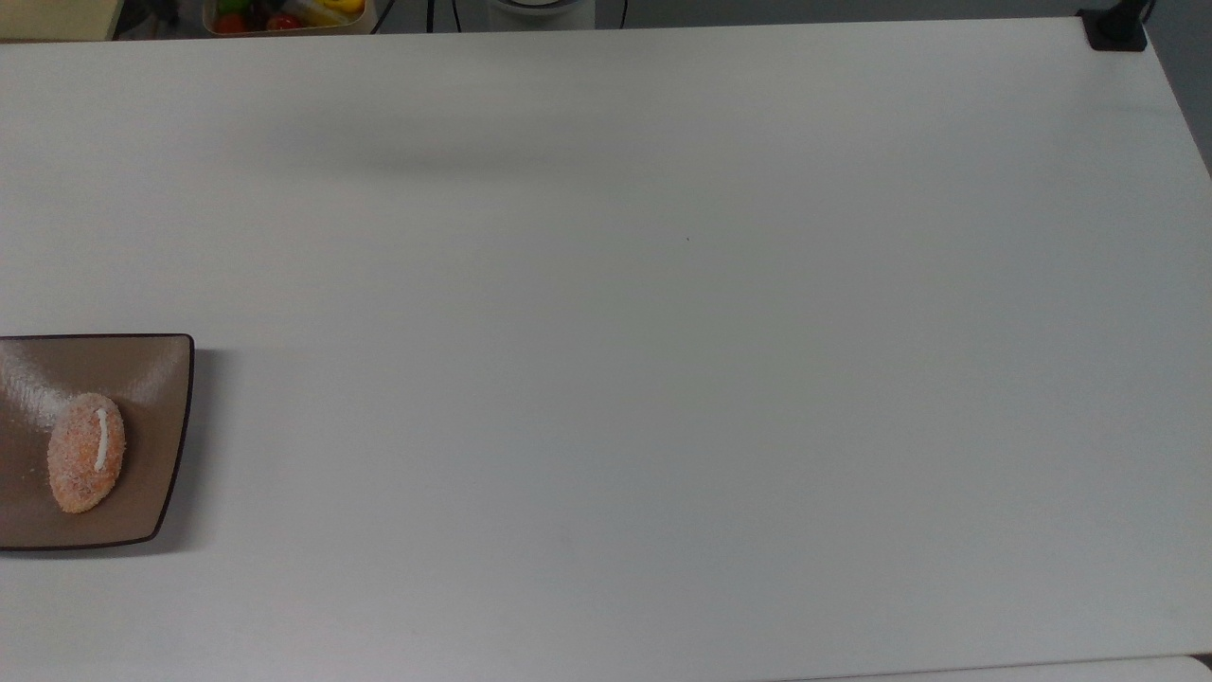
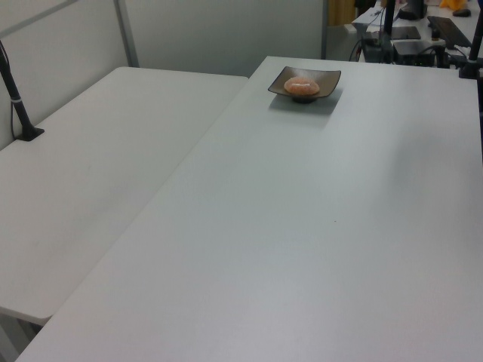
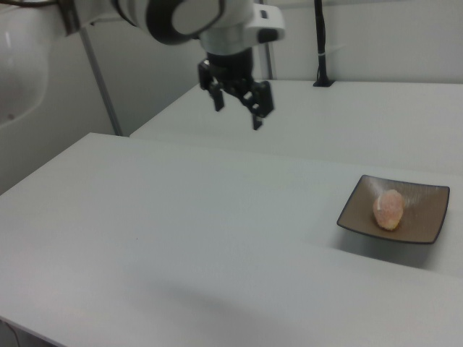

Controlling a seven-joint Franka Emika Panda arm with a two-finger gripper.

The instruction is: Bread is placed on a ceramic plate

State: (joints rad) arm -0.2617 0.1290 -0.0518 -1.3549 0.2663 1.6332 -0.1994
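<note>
The bread (image 1: pixel 86 453) lies on the ceramic plate (image 1: pixel 156 379) at the top view's left worktop (image 1: pixel 663 332) edge; the tool (image 3: pixel 236 108) hangs spread and empty, well apart, above the worktop

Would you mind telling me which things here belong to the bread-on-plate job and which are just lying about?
Job:
- bread, lying on the plate
- ceramic plate
- gripper, open, raised away from the plate

Lying about:
- box of colourful items beyond the table edge
- black post
</note>
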